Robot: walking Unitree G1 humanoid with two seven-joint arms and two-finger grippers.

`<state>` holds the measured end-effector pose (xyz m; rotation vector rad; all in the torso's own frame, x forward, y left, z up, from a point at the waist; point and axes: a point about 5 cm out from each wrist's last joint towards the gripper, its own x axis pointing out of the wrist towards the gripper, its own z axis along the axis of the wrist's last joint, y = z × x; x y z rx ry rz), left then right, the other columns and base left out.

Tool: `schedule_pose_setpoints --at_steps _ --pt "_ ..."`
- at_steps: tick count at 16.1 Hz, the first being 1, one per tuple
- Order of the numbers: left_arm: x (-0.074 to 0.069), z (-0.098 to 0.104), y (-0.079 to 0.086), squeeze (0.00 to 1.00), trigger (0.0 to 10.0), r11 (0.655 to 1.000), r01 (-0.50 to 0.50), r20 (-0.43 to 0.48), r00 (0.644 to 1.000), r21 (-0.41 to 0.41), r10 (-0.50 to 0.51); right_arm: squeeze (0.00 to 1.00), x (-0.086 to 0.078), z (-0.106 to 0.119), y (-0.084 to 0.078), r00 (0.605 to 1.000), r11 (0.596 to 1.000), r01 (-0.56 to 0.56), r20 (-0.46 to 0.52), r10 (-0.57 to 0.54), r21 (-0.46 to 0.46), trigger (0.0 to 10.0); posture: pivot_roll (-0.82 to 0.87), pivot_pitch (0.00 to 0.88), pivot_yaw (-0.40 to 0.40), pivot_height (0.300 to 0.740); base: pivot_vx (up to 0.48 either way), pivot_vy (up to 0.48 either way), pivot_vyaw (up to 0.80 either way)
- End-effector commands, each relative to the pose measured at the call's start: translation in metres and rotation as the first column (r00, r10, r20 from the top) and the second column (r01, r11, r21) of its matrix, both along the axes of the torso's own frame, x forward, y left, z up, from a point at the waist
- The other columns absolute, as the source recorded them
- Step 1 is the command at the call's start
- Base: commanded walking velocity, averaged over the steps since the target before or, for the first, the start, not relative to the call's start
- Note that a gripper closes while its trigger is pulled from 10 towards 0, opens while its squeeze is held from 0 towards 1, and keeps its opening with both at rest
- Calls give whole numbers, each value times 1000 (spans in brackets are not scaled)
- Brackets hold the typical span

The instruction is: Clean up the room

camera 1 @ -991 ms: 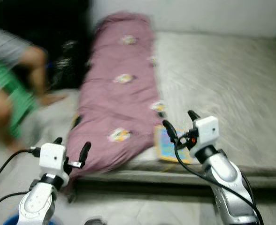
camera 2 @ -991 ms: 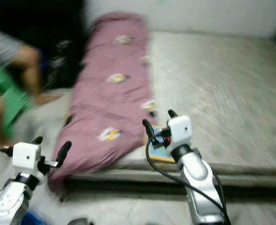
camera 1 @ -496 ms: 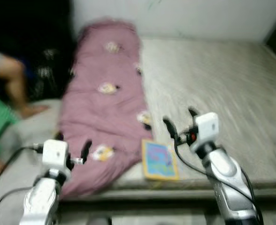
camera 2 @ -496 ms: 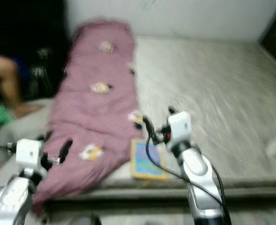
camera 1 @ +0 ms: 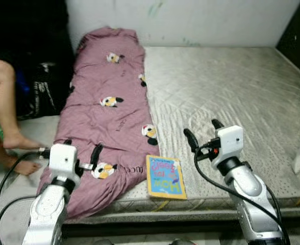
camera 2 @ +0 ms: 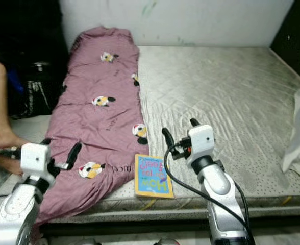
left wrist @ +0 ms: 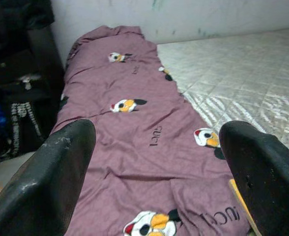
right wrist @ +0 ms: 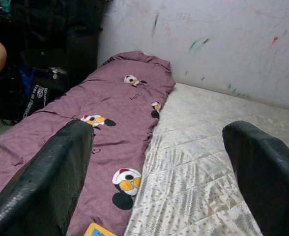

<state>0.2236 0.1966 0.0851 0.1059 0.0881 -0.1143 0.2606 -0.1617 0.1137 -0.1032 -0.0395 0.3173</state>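
The right end effector (camera 1: pixel 201 130) is hovering with its two black fingers spread apart and gripping nothing, above the near part of the grey mattress (camera 1: pixel 231 87), just to the right of a children's book (camera 1: pixel 165 176). The left end effector (camera 1: pixel 82 153) is likewise released and empty, its fingers parted over the near end of the mauve blanket (camera 1: pixel 109 112). The book, yellow-edged with a blue and green cover, is lying flat at the near edge of the mattress, between the two arms, touching or nearly touching the lower right edge of the blanket. The blanket, printed with small cartoon figures, is stretching in a long bundle along the left side of the mattress, from the near edge back to the pale, scuffed wall (camera 1: pixel 201 20), and its near end is drooping over the mattress edge. In the left wrist view the blanket (left wrist: pixel 134 128) is lying between the finger pads (left wrist: pixel 56 182), and in the right wrist view its printed figures are facing the camera beside the bare mattress (right wrist: pixel 203 162). A white cloth or pillow (camera 2: pixel 299 135) is resting at the far right edge of the mattress. To the left of the bed a person's bare leg (camera 1: pixel 4 102) is standing on the floor, in front of a dark bag (camera 1: pixel 40 94).
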Motion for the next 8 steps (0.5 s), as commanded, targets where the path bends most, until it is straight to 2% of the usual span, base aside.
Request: schedule_pose_setpoints --at_steps 1,3,5,8 --pt "-2 5 1 0 10000 1000 -11 19 1000 -1 11 0 6 6 1 1000 1000 -9 16 9 -1 10000 6 23 -48 740 0 -326 0" --pt "-3 6 2 0 10000 1000 -16 17 1000 -13 16 0 10 9 5 999 999 -33 29 34 -8 10000 -6 31 -44 740 0 -377 0" --pt "-2 0 1 0 10000 1000 -6 4 1000 -12 6 0 9 5 2 1000 1000 -11 24 11 -14 10000 -26 10 -45 740 0 -379 0" --pt "8 1 -4 0 10000 1000 8 20 1000 -19 -8 0 7 3 -2 1000 1000 -1 22 1 -24 10000 -31 0 -47 740 0 -406 0"
